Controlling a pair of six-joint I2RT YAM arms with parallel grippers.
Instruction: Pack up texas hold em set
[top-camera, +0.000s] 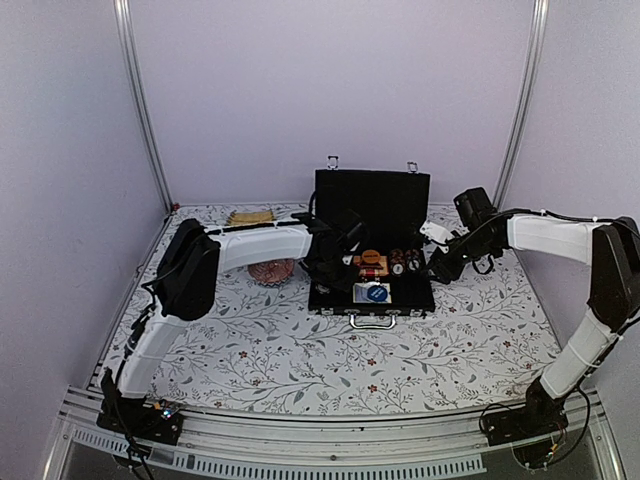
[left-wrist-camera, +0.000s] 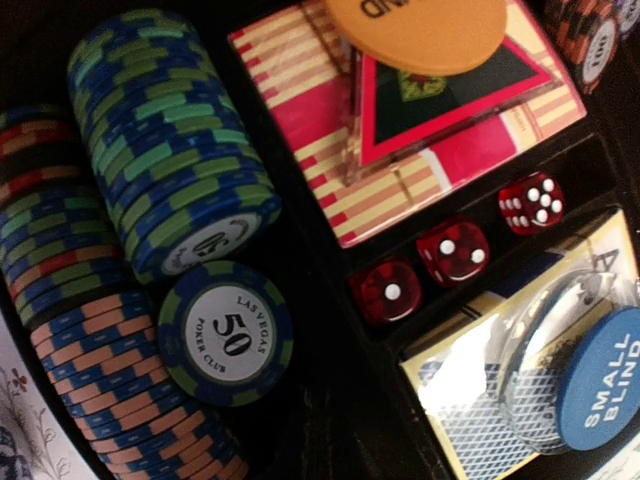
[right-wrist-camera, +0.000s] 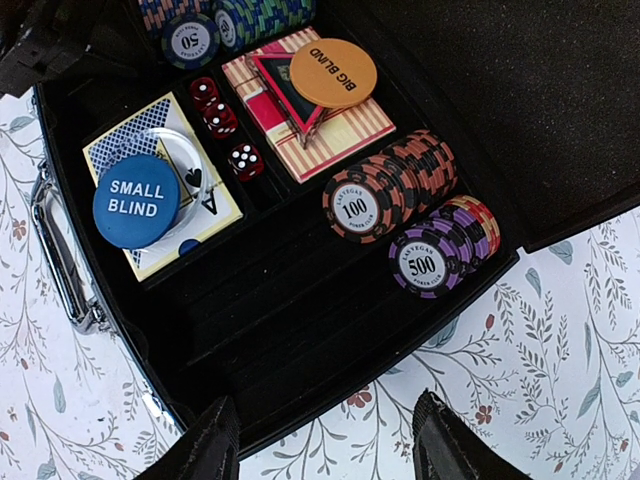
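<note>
The black briefcase (top-camera: 372, 300) lies open mid-table, its lid (top-camera: 372, 195) upright and its silver handle (top-camera: 372, 321) toward me. My left gripper (top-camera: 335, 262) reaches into its left end. In the left wrist view the gripper (left-wrist-camera: 335, 430) is a dark shut mass beside rows of blue chips (left-wrist-camera: 160, 130) and a leaning "50" chip (left-wrist-camera: 225, 332); nothing shows between its jaws. Red dice (left-wrist-camera: 452, 250), the orange disc (left-wrist-camera: 415, 30) on the red triangle (left-wrist-camera: 440, 100), and the blue disc (left-wrist-camera: 600, 380) on a card deck lie in the tray. My right gripper (right-wrist-camera: 325, 445) hangs open over the cloth beside the case's right end.
A pink-red patterned dish (top-camera: 272, 270) sits just left of the case, under my left arm. A tan slatted mat (top-camera: 250, 217) lies at the back left. Stacks of "100" chips (right-wrist-camera: 390, 190) and "500" chips (right-wrist-camera: 440, 250) fill only the back of the case's right slots. Metal frame posts (top-camera: 145, 110) flank the floral tablecloth.
</note>
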